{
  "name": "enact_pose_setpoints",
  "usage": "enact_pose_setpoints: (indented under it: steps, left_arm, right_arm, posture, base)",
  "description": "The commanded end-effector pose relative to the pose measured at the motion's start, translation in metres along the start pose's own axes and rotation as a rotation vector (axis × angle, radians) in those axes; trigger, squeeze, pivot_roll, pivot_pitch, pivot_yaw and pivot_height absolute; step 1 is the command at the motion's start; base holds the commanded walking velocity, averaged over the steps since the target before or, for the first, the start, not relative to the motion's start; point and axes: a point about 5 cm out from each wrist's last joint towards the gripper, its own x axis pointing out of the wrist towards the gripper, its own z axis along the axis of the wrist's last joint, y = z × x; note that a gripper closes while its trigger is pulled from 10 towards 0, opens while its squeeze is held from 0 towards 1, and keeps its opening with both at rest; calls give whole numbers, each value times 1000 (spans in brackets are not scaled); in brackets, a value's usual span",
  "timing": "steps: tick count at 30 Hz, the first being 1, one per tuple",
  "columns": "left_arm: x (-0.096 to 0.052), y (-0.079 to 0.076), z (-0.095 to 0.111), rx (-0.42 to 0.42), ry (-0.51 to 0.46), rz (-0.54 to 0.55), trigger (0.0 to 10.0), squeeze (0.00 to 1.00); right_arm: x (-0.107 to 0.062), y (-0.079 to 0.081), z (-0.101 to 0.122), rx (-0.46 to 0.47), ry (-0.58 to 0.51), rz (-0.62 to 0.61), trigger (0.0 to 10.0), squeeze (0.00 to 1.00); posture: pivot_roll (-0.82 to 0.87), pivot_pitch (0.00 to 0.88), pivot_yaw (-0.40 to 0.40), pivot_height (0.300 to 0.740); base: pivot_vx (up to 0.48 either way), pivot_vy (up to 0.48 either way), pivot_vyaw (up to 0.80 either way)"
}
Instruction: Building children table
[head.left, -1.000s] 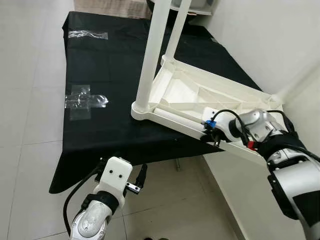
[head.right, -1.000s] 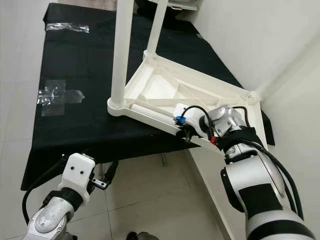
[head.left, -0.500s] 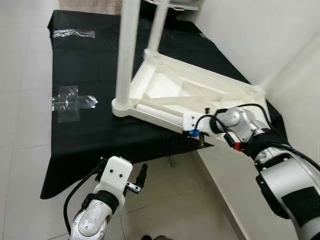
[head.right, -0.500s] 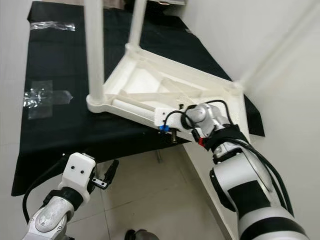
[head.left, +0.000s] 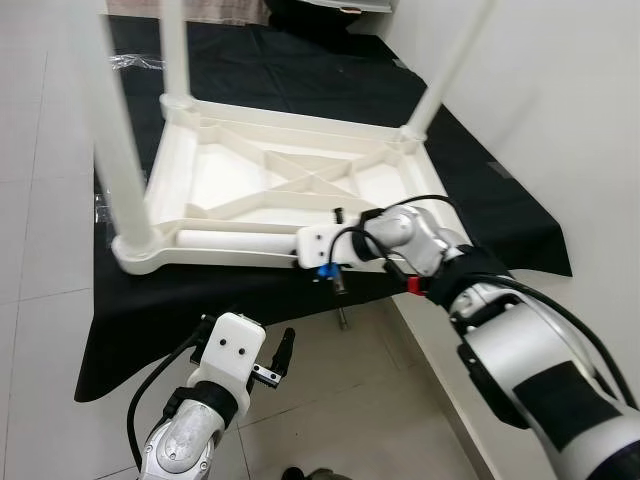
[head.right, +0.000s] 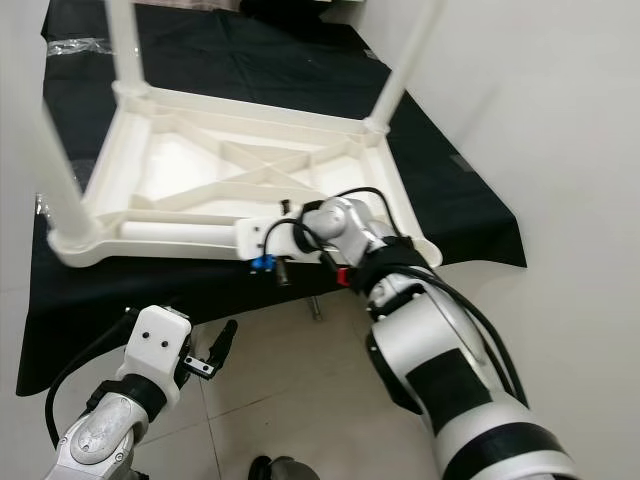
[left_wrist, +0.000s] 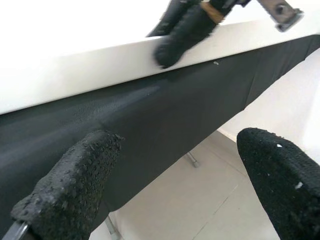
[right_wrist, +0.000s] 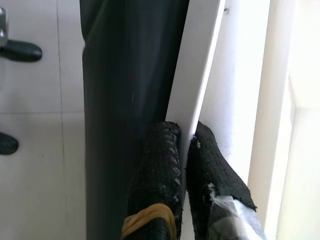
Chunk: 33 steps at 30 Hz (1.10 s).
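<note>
— Where was the children's table (head.left: 270, 180)?

— Upside down on the black-draped surface (head.left: 480, 190), legs up. The right claw (right_wrist: 184, 150) pinched its near rim; the left claw (left_wrist: 180, 165) hung spread and empty below.

— The step?

— Probably turning it; next, a steady pull.

White plastic table (head.left: 290, 170); black cloth (head.left: 470, 180); pale grey tiled floor (head.left: 350, 420)

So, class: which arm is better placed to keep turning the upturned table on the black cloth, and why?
The right. Its gripper is shut on the table's near rim, while the left gripper hangs open below the cloth edge, touching nothing.
</note>
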Motion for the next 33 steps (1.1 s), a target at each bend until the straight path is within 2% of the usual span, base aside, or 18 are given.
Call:
enact_pose_setpoints:
  steps: [1,2,3,4,5,7,11,12,13,14,19,20,24,27,29,30,32,33]
  left_arm:
    - [-1,-5,0,-15,5,-14,10000,0]
    - [-1,-5,0,-14,5,-12,10000,0]
    - [-1,-5,0,-15,6,-9,10000,0]
    - [-1,-5,0,-15,7,-7,10000,0]
    - [-1,-5,0,-16,7,-7,10000,0]
    - [-1,-5,0,-18,8,-9,10000,0]
    - [-1,-5,0,-21,9,-9,10000,0]
    - [-1,-5,0,-21,8,-9,10000,0]
    - [-1,-5,0,-22,9,-8,10000,0]
    - [-1,-5,0,-23,9,-8,10000,0]
    - [-1,-6,0,-24,10,-9,10000,0]
    - [0,-6,0,-25,11,-9,10000,0]
    - [1,-6,-1,-25,12,-10,10000,0]
    - [1,-6,-1,-23,10,-6,10000,0]
    - [1,-6,-2,-21,9,-1,10000,0]
    - [1,-6,-2,-21,9,-1,10000,0]
    - [1,-4,-2,-23,8,6,10000,0]
    - [2,-4,-2,-24,9,9,10000,0]
  right_arm:
    - [-7,-21,13,-20,-38,-118,0,0]
    - [-6,-24,17,-9,-53,-137,0,0]
    - [-6,-27,20,-18,-54,-146,8196,0]
    - [-5,-28,21,-27,-52,-151,8196,0]
    - [-5,-31,25,-54,-58,-194,10000,0]
    - [-5,-35,29,-73,-72,-245,10000,0]
    - [-5,-33,29,-92,-78,-231,10000,0]
    - [-6,-33,30,-99,-89,-227,10000,129]
    - [-7,-33,30,-120,-95,-234,10000,710]
    - [-8,-35,30,-101,-98,-259,10000,1000]
    - [-10,-36,29,-138,-90,-277,10000,1000]
    - [-10,-35,28,-125,-91,-265,10000,0]
    - [-14,-36,24,-67,-107,-255,10000,0]
    - [-22,-42,23,79,-190,-302,10000,0]
    - [-30,-52,18,207,-221,-441,10000,0]
    - [-30,-52,18,207,-221,-441,10000,0]
    - [-40,-57,1,471,-262,-590,10000,0]
    - [-42,-57,-5,564,-275,-635,10000,0]
  posture:
    - [94,166,-226,740]
    - [94,166,-226,740]
    - [95,166,-228,740]
    - [95,166,-228,740]
    - [92,166,-228,740]
    - [91,166,-228,740]
    - [92,166,-230,740]
    - [92,166,-230,740]
    - [91,166,-232,740]
    - [90,165,-232,740]
    - [87,165,-229,740]
    - [88,165,-228,740]
    - [92,163,-231,740]
    - [89,158,-231,740]
    - [87,155,-231,740]
    - [87,155,-231,740]
    - [92,144,-222,740]
    - [92,144,-222,740]
  base:
    - [0,0,0]
    - [0,0,0]
    - [0,0,0]
    - [0,0,0]
    - [0,0,0]
    - [0,0,0]
    - [0,0,0]
    - [0,0,0]
    - [0,0,0]
    - [0,0,0]
    - [0,0,0]
    - [0,0,0]
    - [0,0,0]
    - [0,0,0]
    - [0,0,0]
    - [0,0,0]
    - [0,0,0]
    - [0,0,0]
